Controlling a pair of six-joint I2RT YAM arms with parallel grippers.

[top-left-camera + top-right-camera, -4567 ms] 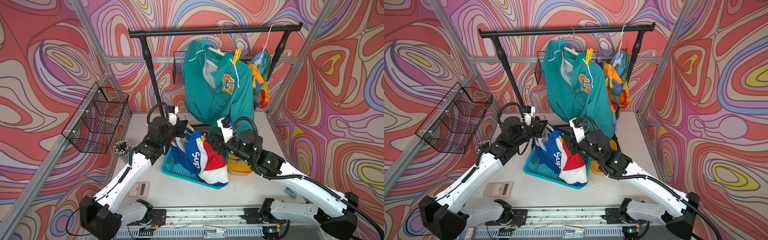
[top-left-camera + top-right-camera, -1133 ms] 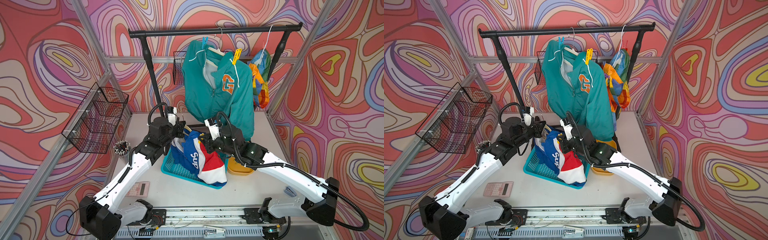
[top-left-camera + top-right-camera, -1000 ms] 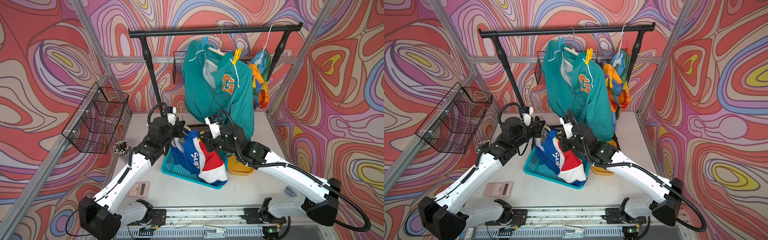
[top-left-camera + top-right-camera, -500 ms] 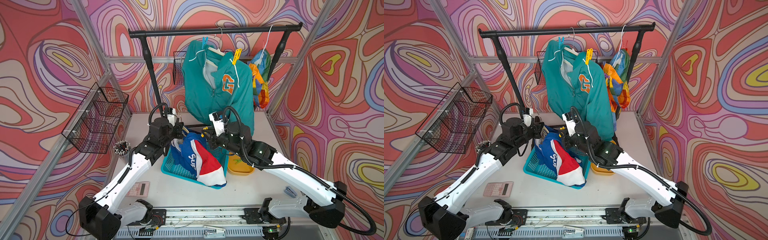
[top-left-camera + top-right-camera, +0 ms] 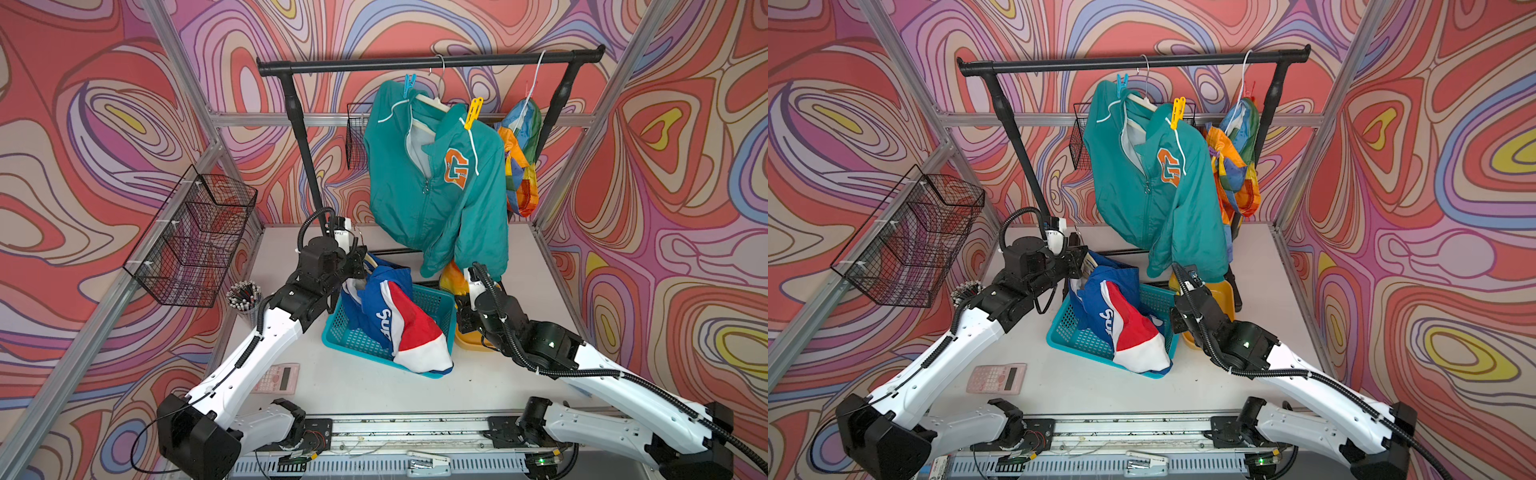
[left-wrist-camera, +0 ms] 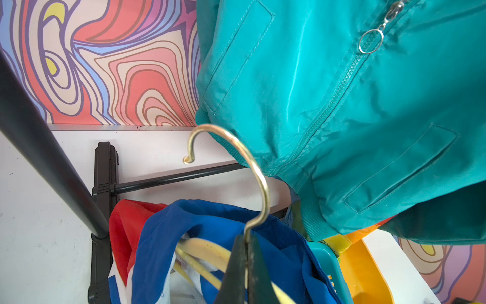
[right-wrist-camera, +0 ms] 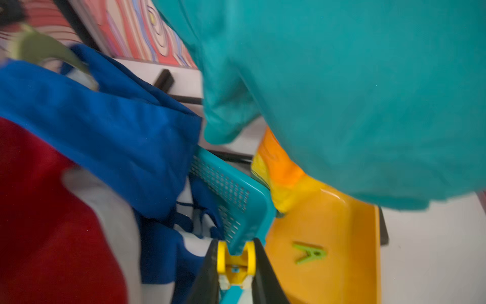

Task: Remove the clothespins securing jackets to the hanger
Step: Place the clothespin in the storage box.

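Left claw (image 6: pixel 246 238) clamped tight on the brass hanger hook (image 6: pixel 213 127). Its blue jacket (image 5: pixel 395 316) slumps into the basket (image 5: pixel 432 299) on the worktop, no pins seen on it. Right claw (image 7: pixel 234 244) pinches a loose yellow clothespin (image 7: pixel 235 271) at the basket rim, just beside the tray (image 7: pixel 328 210), where a green clothespin (image 7: pixel 309 255) lies.

Left to do, by my reading: teal jacket (image 5: pixel 432 199) on the rail (image 5: pixel 374 64), pinned by a blue clothespin (image 5: pixel 409 83) and a second yellow clothespin (image 5: pixel 473 113). Striped jacket (image 5: pixel 519 166) beyond it, pins unclear. Roughly a third done.
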